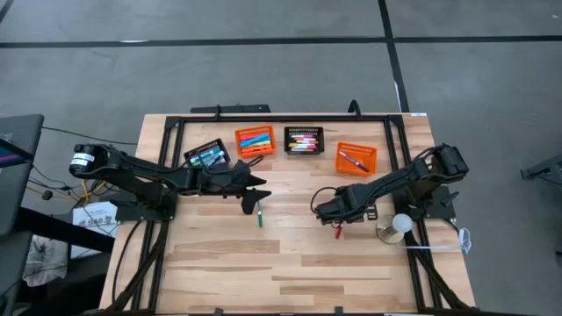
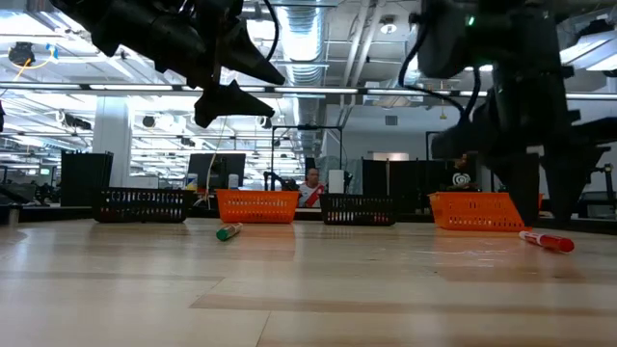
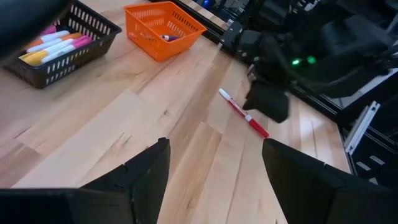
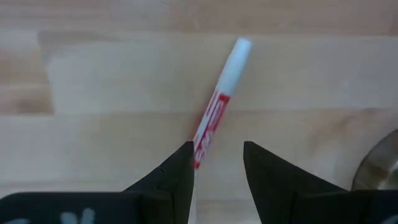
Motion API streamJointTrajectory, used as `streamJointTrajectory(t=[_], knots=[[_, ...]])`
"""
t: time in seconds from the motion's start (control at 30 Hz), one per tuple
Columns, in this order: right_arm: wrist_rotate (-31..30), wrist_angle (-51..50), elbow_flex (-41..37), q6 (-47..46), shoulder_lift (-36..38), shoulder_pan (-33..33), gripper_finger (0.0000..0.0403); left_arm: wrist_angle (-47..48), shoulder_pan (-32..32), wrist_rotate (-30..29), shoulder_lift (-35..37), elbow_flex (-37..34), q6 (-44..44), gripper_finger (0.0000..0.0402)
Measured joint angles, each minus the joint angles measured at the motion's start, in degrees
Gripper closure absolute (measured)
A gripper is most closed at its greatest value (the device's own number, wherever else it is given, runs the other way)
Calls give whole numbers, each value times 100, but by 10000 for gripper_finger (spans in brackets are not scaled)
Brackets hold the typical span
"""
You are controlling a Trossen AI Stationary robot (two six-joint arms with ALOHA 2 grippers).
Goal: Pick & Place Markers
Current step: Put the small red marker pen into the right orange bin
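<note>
Four small mesh baskets stand in a row at the far side of the wooden table (image 1: 290,263): a black basket (image 1: 206,155), an orange basket (image 1: 255,140), a second black basket (image 1: 304,140) and a second orange basket (image 1: 356,158). All four have thin grid walls, and markers lie inside them, though they are too small to count.

Two markers lie loose on the pale wood planks. The green marker (image 1: 260,216) lies on the near side of the first orange basket. The red marker (image 4: 217,106) lies on the near side of the second orange basket; it is thin and round, with a white end.

Two dark arms work here. The left gripper (image 1: 255,195) hangs well above the green marker with its fingers part open and nothing between them. The right gripper (image 4: 216,163) is right over the red marker, its two dark fingers part open, one on each side of the marker's red end, not pinching it.

Only the low view shows the room behind, with a person sitting past the baskets. Only the right wrist view shows the red marker up close.
</note>
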State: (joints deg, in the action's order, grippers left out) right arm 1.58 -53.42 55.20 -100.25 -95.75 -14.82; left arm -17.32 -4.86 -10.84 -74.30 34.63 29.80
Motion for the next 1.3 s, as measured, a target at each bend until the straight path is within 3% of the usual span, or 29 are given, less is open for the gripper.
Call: streamJointTrajectory(t=[0.6, 0.77, 1.07, 1.3], knots=[[-14, 804, -282, 22, -373, 182, 278, -34, -87, 27, 0, 0, 0, 147], [-100, 856, -289, 26, -377, 180, 304, -35, -87, 25, 0, 0, 0, 147], [-306, 867, -289, 335, -374, 176, 385, -35, -87, 25, 0, 0, 0, 147], [-582, 859, -321, 479, -77, 185, 380, -37, -87, 23, 0, 0, 0, 147]])
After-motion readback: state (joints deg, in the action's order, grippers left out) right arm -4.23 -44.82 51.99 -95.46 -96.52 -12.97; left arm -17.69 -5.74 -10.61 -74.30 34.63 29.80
